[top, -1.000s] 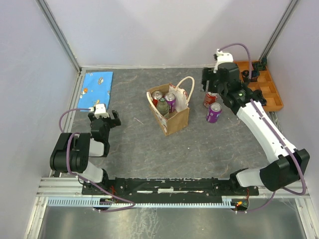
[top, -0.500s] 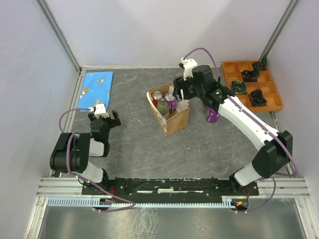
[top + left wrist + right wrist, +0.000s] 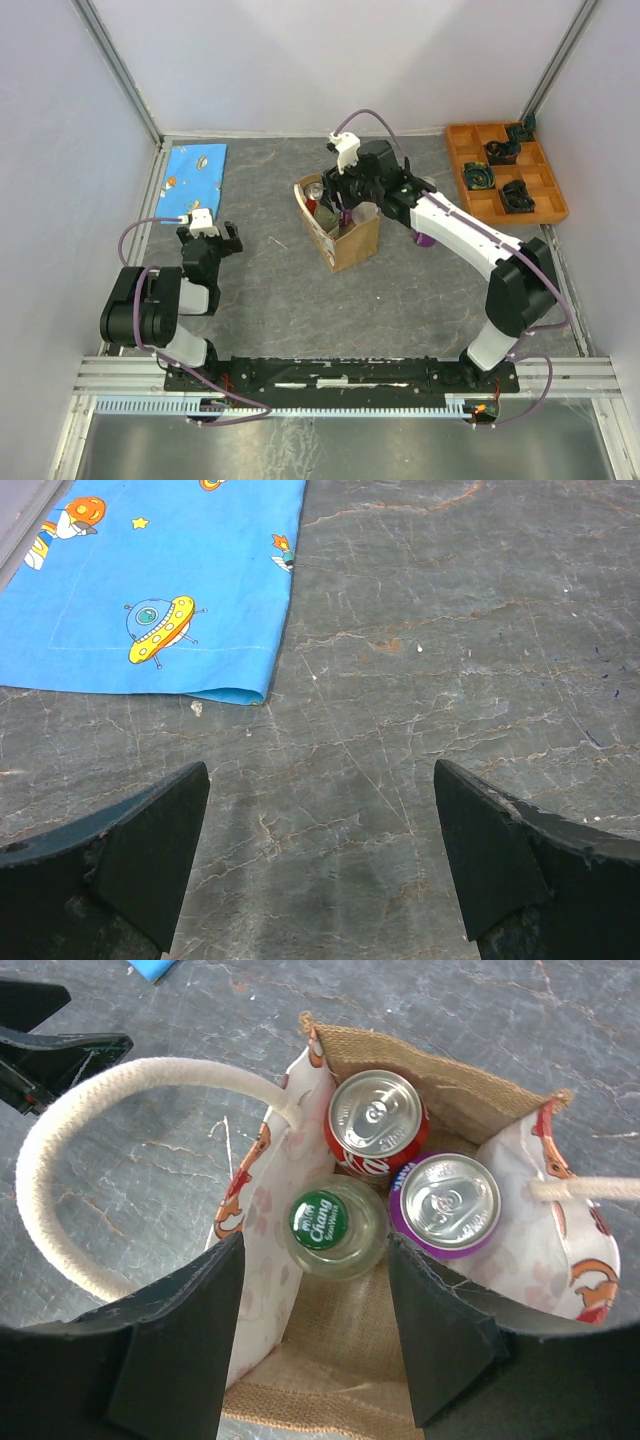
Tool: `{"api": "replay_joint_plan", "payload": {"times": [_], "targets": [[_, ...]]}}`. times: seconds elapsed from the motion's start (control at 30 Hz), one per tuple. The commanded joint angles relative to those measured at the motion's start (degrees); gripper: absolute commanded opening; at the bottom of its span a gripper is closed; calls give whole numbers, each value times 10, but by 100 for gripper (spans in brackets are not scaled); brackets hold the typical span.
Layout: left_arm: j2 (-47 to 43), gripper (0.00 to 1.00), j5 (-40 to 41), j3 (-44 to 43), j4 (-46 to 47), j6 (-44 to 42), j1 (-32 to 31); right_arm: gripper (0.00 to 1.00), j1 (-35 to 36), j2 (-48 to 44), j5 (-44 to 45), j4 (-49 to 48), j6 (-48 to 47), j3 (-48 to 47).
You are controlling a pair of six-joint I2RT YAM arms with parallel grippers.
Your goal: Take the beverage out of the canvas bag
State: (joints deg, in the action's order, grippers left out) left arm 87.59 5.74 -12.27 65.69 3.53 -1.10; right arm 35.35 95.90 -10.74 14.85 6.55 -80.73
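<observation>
Tan-brown canvas bag [image 3: 352,240] upright near the middle of the grey table [image 3: 400,300], mouth open, pale printed lining showing along both long sides, one cream loop handle [image 3: 50,1160] fallen outward. Inside, three drinks upright and packed close: green-capped bottle [image 3: 322,1222], red can [image 3: 375,1120] just beside it toward the burlap end wall, purple can [image 3: 447,1200] against both. Right gripper [image 3: 315,1260] directly over the bag mouth, tilted well off vertical, jaws parted wider than the bottle and set one to each side of it, green cap between the fingertips; nothing clasped, contact with the glass not discernible. Second purple can [image 3: 425,240] on the table beyond the bag, mostly hidden by the right arm. Left gripper [image 3: 320,790] low over bare table, well apart from the bag, jaws wide and empty, corner of a blue printed cloth [image 3: 150,590] ahead of it. Orange compartment tray [image 3: 505,170] in the far right corner.
</observation>
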Motion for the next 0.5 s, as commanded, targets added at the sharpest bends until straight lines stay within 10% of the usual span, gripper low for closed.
{"api": "replay_joint_plan", "payload": {"times": [0.0, 0.47], "targets": [[-6, 99, 7, -11, 20, -25, -2, 66, 5, 12, -14, -53, -23, 2], [-6, 99, 6, -11, 19, -25, -2, 58, 10, 69, -10, -73, -30, -14]]}}
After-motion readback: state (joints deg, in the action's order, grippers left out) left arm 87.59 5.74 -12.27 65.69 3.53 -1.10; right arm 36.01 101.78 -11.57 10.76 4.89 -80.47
